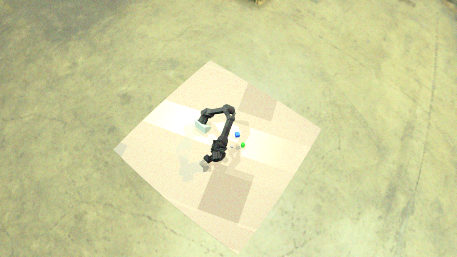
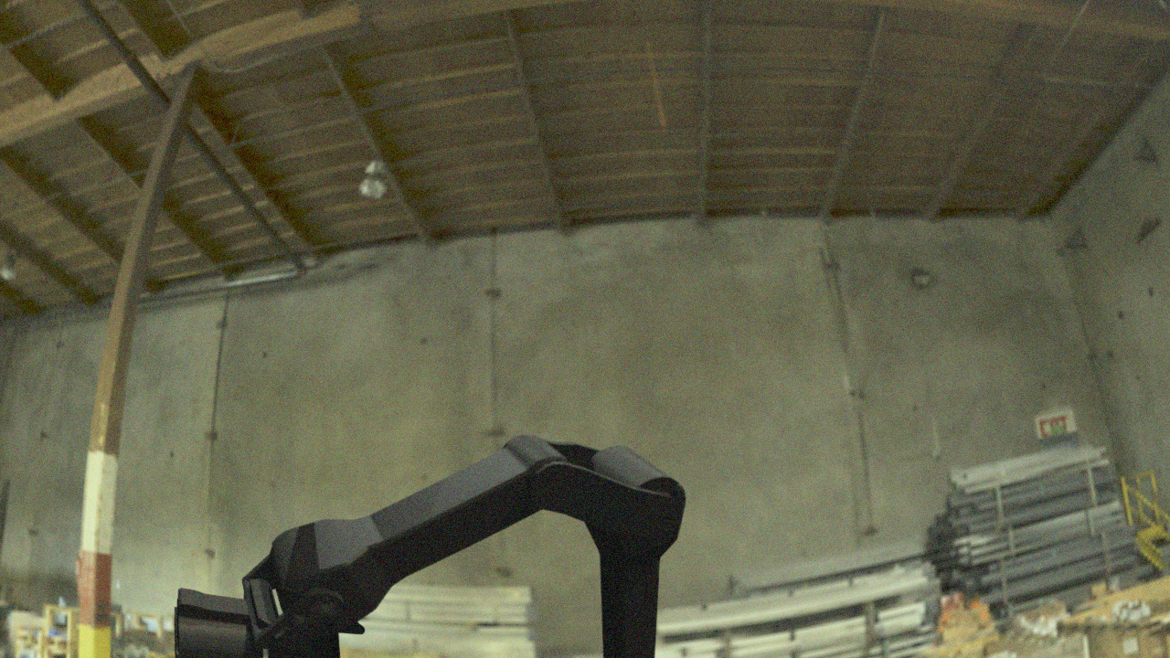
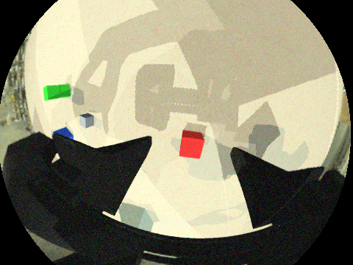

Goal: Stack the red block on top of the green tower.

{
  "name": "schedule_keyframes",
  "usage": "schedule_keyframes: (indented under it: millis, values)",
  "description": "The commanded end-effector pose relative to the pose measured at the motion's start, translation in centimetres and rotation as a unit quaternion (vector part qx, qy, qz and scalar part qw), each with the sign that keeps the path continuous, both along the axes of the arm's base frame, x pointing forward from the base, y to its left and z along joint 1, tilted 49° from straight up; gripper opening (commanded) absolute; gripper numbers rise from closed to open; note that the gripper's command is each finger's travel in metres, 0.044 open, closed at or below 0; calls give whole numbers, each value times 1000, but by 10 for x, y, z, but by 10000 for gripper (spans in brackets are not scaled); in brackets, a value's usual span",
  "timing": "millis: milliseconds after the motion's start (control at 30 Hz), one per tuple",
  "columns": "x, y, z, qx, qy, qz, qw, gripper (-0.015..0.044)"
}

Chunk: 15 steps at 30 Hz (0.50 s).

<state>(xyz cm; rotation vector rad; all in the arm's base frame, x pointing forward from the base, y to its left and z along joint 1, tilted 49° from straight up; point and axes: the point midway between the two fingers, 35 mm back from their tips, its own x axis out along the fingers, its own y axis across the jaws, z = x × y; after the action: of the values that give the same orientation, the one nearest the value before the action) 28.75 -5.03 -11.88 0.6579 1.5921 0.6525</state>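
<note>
The red block (image 3: 191, 148) sits on the table in the wrist view, framed between the fingertips but below them. My gripper (image 3: 193, 146) is open wide and empty, pointing down above the red block. The green tower (image 1: 242, 144) (image 3: 56, 92) stands on the table, off to the left in the wrist view; it looks like two green blocks stacked. In the top view the arm hides the red block. The exterior view shows only the upper arm, with the fingers and blocks out of frame.
A blue block (image 1: 237, 134) (image 3: 63, 132) and a small grey block (image 1: 231, 146) (image 3: 87, 120) lie near the green tower. A sliver of yellow (image 1: 228, 134) shows beside the arm. A pale teal box (image 1: 201, 126) (image 3: 137, 216) stands at the arm's base.
</note>
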Motion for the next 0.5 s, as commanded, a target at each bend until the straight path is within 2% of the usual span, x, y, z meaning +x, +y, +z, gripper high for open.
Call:
schedule_keyframes:
  millis: [0,467]
  values:
    - [-3,6,-4,3,5,-2,1000,440]
    - [-4,10,-8,3,5,-2,1000,440]
